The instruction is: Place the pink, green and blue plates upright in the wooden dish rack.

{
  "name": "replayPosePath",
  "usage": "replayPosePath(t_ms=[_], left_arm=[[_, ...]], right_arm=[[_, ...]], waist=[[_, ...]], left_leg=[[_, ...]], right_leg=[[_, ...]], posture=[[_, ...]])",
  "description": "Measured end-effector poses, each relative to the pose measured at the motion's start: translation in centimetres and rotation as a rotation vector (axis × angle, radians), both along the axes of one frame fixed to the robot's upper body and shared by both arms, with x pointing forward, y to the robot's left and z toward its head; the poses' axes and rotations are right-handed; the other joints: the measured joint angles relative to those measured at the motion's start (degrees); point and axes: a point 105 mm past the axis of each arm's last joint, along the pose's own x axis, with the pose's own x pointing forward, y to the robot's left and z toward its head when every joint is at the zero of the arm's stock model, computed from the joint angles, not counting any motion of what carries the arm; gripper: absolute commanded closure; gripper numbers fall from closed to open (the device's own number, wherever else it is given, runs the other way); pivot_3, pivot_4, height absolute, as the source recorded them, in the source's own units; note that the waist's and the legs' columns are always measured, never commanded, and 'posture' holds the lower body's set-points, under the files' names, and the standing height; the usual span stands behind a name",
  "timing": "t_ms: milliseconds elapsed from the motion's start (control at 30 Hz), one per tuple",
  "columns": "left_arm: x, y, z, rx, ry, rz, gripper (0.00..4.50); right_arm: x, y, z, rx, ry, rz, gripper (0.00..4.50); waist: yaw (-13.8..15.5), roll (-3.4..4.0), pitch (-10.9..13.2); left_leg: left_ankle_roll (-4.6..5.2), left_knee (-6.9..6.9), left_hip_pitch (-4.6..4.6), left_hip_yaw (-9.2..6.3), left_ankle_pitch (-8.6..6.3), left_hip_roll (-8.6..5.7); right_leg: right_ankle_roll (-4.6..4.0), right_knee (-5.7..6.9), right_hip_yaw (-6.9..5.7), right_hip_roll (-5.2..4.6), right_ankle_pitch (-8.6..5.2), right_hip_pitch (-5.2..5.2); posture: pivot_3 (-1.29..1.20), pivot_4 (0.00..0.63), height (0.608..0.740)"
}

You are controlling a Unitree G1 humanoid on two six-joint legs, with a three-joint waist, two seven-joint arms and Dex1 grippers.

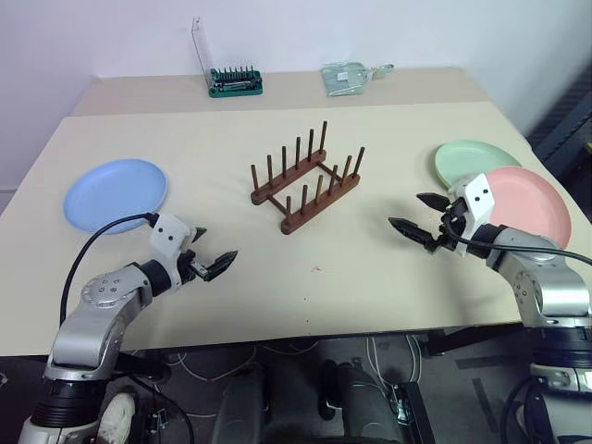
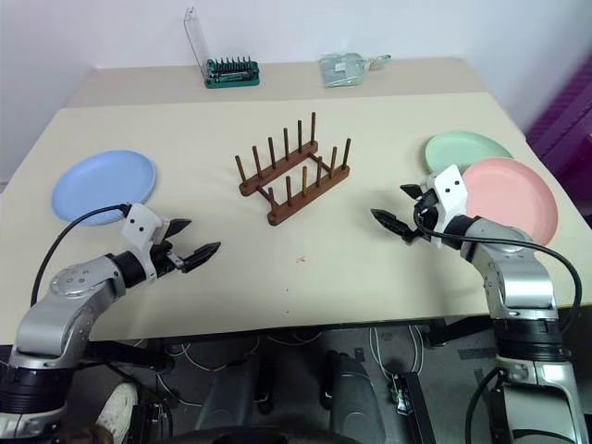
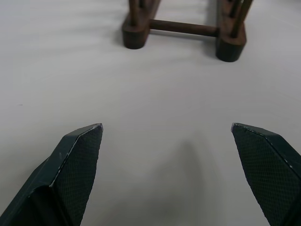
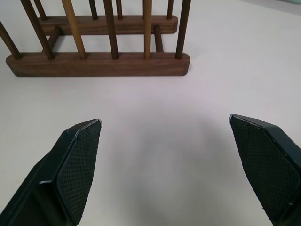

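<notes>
Both arms reach in low over the table (image 1: 370, 287), pointing at the rack (image 1: 306, 183) in the middle. The left gripper (image 1: 214, 263) and right gripper (image 1: 418, 218) have fingers spread wide, holding nothing. The blue plate (image 1: 116, 193) lies far left. The pink plate (image 1: 532, 205) covers part of the green plate (image 1: 467, 157) on the right.

green plate (image 1: 467, 159) partly hidden under pink plate (image 1: 532, 199); rack (image 3: 183, 28) top cut off in left wrist view.

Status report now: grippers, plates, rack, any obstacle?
Left gripper and right gripper open, empty. Wooden dish rack empty; blue plate, green plate, pink plate flat on table. Pink overlaps green.
</notes>
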Motion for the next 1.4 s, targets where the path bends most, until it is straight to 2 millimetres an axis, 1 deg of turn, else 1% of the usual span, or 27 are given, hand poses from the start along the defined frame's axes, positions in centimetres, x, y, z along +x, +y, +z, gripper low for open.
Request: replayPosePath(t_ms=[67, 167, 300, 433, 467, 567, 633, 667, 767, 933, 1033, 1067, 1200, 1233, 1333, 1400], left_arm=[[0.0, -0.4, -0.1, -0.007, 0.002, -0.010, 0.00], [0.3, -0.6, 0.3, -0.011, -0.013, -0.013, 0.00], [0.1, -1.2, 0.2, -0.024, -0.004, -0.038, 0.00], [-0.3, -3.5, -0.4, -0.027, 0.037, -0.149, 0.00], [-0.1, -4.3, -0.5, -0.009, 0.036, -0.177, 0.00], [1.0, -6.9, -1.1, 0.061, 0.022, -0.249, 0.00], [1.6, -8.6, -1.8, 0.060, 0.027, -0.279, 0.00], [1.8, -8.9, -2.0, 0.054, 0.024, -0.282, 0.00], [3.7, -9.6, -1.9, 0.047, 0.009, -0.266, 0.00], [5.9, -11.3, -1.8, 0.014, -0.011, -0.279, 0.00], [6.6, -11.8, -1.9, 0.011, -0.024, -0.288, 0.82], [6.7, -11.8, -2.0, 0.008, -0.025, -0.291, 1.27], [6.5, -12.0, -2.0, 0.008, -0.035, -0.321, 3.32], [6.5, -12.0, -2.0, 0.017, -0.042, -0.326, 3.75], [6.2, -12.0, -2.0, 0.045, -0.061, -0.362, 3.77], [6.0, -12.1, -2.0, 0.068, -0.066, -0.411, 3.77]], right_arm=[[0.1, 0.0, 0.2, -0.004, -0.007, 0.001, 0.05], [0.3, 0.1, 0.6, -0.018, -0.024, 0.002, 0.05], [0.4, 0.2, 0.5, -0.030, -0.028, 0.008, 0.05], [0.4, 0.4, 0.3, -0.037, -0.024, 0.012, 0.05], [0.4, 0.4, 0.2, -0.040, -0.024, 0.012, 0.05], [0.3, 0.5, 0.0, -0.044, -0.023, 0.016, 0.05], [0.1, 0.5, -0.3, -0.043, -0.018, 0.013, 0.05], [0.0, 0.6, -0.3, -0.043, -0.021, 0.014, 0.05], [-0.2, 0.4, -0.9, -0.042, -0.009, 0.000, 0.05], [-0.9, 0.5, -0.9, -0.047, -0.022, -0.010, 0.05], [-1.3, 0.1, -1.2, -0.051, -0.018, -0.032, 0.00], [-1.5, 0.0, -1.4, -0.054, -0.014, -0.037, 0.00], [-2.1, 0.0, -1.8, -0.058, -0.009, -0.046, 0.00], [-2.2, 0.0, -1.7, -0.059, -0.011, -0.047, 0.00], [-2.5, 0.1, -1.9, -0.063, -0.012, -0.046, 0.00], [-2.9, 0.0, -2.3, -0.073, 0.004, -0.042, 0.00]], waist=[[0.0, 0.00, 0.0], [0.0, 0.00, 0.0], [0.0, 0.00, 0.0], [0.1, 0.00, 0.0], [0.2, 0.00, 0.0], [0.4, 0.00, 0.0], [0.3, -0.01, 0.0], [0.2, -0.01, 0.0], [0.2, 0.01, 0.0], [0.4, 0.01, 0.0], [0.7, 0.01, -0.1], [0.9, 0.02, -0.1], [1.4, 0.02, -0.1], [1.5, 0.02, -0.1], [1.6, 0.02, -0.1], [1.7, 0.02, -0.1]], left_leg=[[0.00, 0.00, 0.00, 0.00, 0.00, 0.00], [0.00, 0.00, 0.00, 0.00, 0.00, -0.01], [0.00, 0.00, 0.00, 0.00, 0.00, -0.02], [0.00, 0.00, 0.00, 0.00, 0.00, -0.06], [0.01, 0.00, 0.00, -0.01, 0.01, -0.07], [0.01, 0.04, 0.00, 0.00, 0.01, -0.11], [0.02, 0.04, -0.01, 0.01, 0.01, -0.11], [0.02, 0.04, -0.02, 0.00, 0.01, -0.11], [0.03, 0.07, 0.03, 0.01, 0.02, -0.11], [0.03, 0.11, 0.04, -0.04, 0.02, -0.12], [0.03, 0.11, 0.05, -0.04, 0.02, -0.13], [0.03, 0.10, 0.05, -0.03, 0.02, -0.12], [0.03, 0.11, 0.05, -0.03, 0.02, -0.11], [0.03, 0.11, 0.05, -0.03, 0.02, -0.11], [0.03, 0.12, 0.04, -0.05, 0.02, -0.11], [0.03, 0.12, 0.03, -0.05, 0.02, -0.12]], right_leg=[[0.00, 0.00, 0.00, 0.01, 0.00, -0.01], [0.00, 0.00, -0.01, 0.01, 0.00, 0.00], [0.00, 0.00, 0.00, 0.01, 0.00, 0.00], [0.00, 0.00, 0.00, 0.00, 0.00, 0.01], [0.00, 0.00, -0.01, 0.01, 0.00, 0.02], [0.01, 0.00, -0.01, 0.01, 0.01, 0.07], [0.03, 0.00, 0.00, 0.01, 0.02, 0.05], [0.09, 0.01, 0.00, 0.01, 0.05, 0.05], [0.11, 0.10, -0.03, 0.06, 0.07, 0.08], [0.11, 0.08, -0.03, 0.03, 0.06, 0.13], [0.11, 0.08, -0.03, 0.02, 0.06, 0.13], [0.11, 0.09, -0.03, 0.02, 0.06, 0.12], [0.09, 0.08, -0.02, 0.02, 0.06, 0.12], [0.09, 0.08, -0.01, 0.01, 0.05, 0.13], [0.04, 0.07, -0.03, 0.00, 0.02, 0.14], [0.04, 0.07, -0.03, 0.00, 0.02, 0.14]], posture=[[0.00, 0.150, 0.730], [0.00, 0.150, 0.730], [0.00, 0.150, 0.730], [0.00, 0.150, 0.730], [0.00, 0.150, 0.730], [0.00, 0.150, 0.730], [0.00, 0.150, 0.730], [0.00, 0.150, 0.730], [0.00, 0.150, 0.730], [0.00, 0.150, 0.730], [0.00, 0.150, 0.730], [0.00, 0.150, 0.730], [0.00, 0.150, 0.730], [0.00, 0.150, 0.730], [0.00, 0.150, 0.730], [0.00, 0.150, 0.730]])
